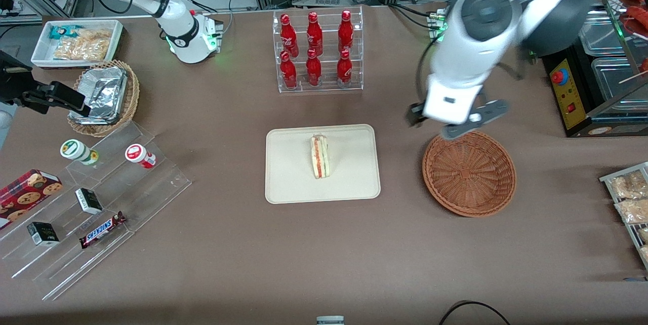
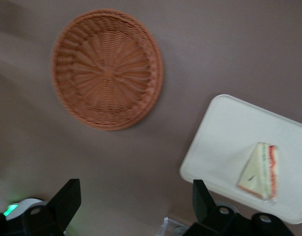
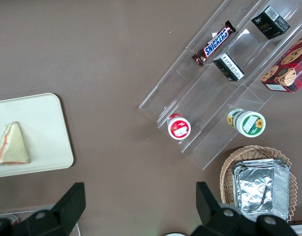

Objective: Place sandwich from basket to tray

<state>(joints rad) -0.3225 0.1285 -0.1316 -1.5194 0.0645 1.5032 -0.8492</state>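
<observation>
The sandwich (image 1: 320,157), a white wedge with pink-red and green layers, lies on the cream-beige tray (image 1: 349,173) at the table's middle. It also shows in the left wrist view (image 2: 261,171) on the tray (image 2: 225,132), and in the right wrist view (image 3: 12,145). The round reddish-brown basket (image 1: 469,173) stands beside the tray toward the working arm's end and holds nothing; its bare weave shows in the left wrist view (image 2: 107,69). My left gripper (image 1: 445,125) hangs open and empty in the air above the basket's rim farther from the front camera, its fingers wide apart (image 2: 135,196).
A clear rack of red bottles (image 1: 317,51) stands farther from the front camera than the tray. Toward the parked arm's end are a stepped acrylic shelf of snacks (image 1: 96,198), a tan wicker basket of foil containers (image 1: 104,97) and a white bin (image 1: 76,41). A black machine (image 1: 582,87) stands at the working arm's end.
</observation>
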